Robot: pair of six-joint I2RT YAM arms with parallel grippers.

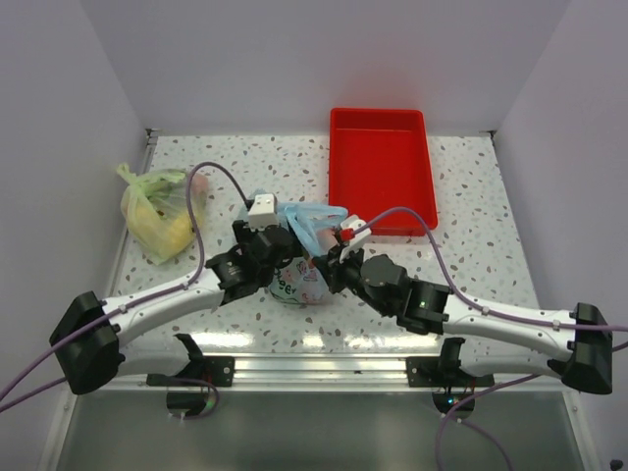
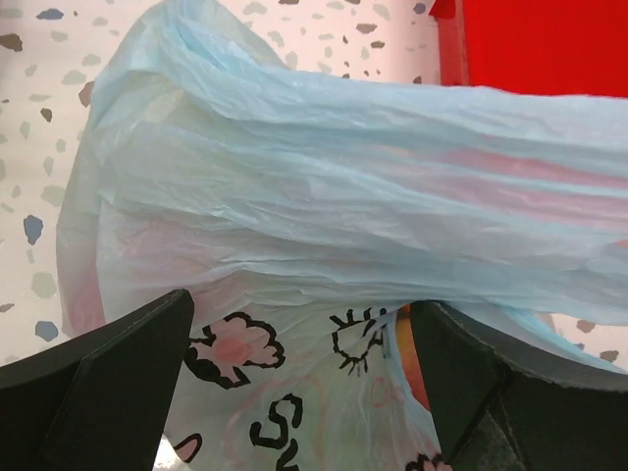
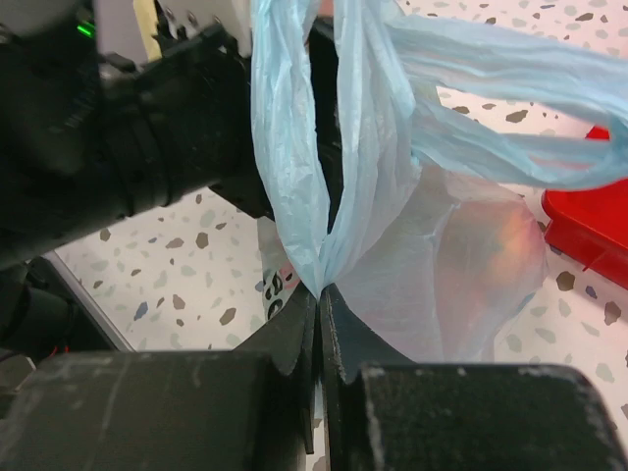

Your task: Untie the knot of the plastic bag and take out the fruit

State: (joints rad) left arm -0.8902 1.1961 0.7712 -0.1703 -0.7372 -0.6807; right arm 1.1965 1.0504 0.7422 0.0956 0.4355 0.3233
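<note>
Pinching a thin fold of the plastic bag (image 3: 392, 275) in the right claw (image 3: 319, 294), shut tight on the light blue film at the narrow neck of the handle strips (image 3: 294, 147); judged as a way to anchor the bag and draw the strips taut. Found the bag in the middle of the worktop (image 1: 471, 255), between the two claws, just beside the near left corner of the red tray (image 1: 381, 167) and well apart from the yellow-green bag (image 1: 162, 211) at the far left. Held the left claw (image 2: 304, 339) wide over the printed side of the bag, one finger to either side of the crumpled film, gripping nothing; likely poised there to take a strip and pull against the right claw's hold. Could not make out the knot in any view, so could not tell whether tied or loose. Saw the fruit (image 3: 500, 240) as a pink-orange blur through the film, inside the bag, with a bare orange sliver at the opening. Probably set the tray within the right arm's reach as the place for the fruit once out. Judged the thin film apt to stretch or tear under a hard pull, hence the grip on the bunched neck rather than on a single layer.
</note>
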